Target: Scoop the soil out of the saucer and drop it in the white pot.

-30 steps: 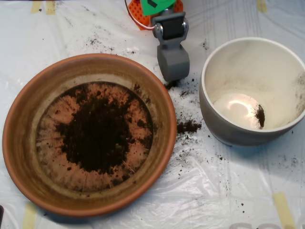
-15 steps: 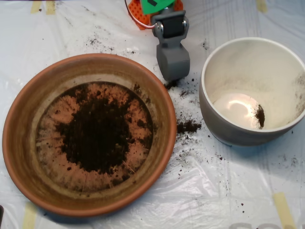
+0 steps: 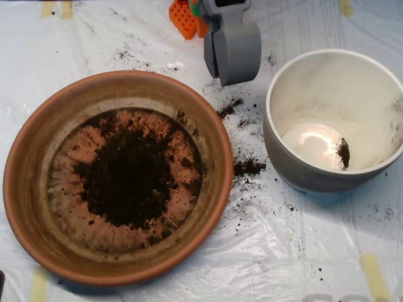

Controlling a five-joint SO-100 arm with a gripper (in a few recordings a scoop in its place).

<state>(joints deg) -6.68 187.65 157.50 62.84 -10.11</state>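
Observation:
The terracotta saucer [image 3: 26, 189] sits at the left and holds a dark mound of soil [image 3: 129, 179] in its middle. To the right stands the white pot [image 3: 272, 135], upright, with a small clump of soil [image 3: 344, 153] low on its inner wall. My grey scoop [image 3: 232, 55] hangs at the top centre, above the gap between saucer and pot and beyond both rims. Its two halves stand apart with a thin dark gap, so it is slightly open, and no soil shows on it.
Spilled soil lies on the crinkled white plastic sheet between the two vessels, in a clump [image 3: 249, 167] and in crumbs [image 3: 230, 107] below the scoop. An orange arm part [image 3: 183, 17] is at the top edge. Tape strips [image 3: 373, 274] mark the sheet's corners.
The scoop has lifted and drawn back toward the top of the picture, looking larger now. It has uncovered the soil crumbs that it stood over. Saucer, pot and soil are unchanged.

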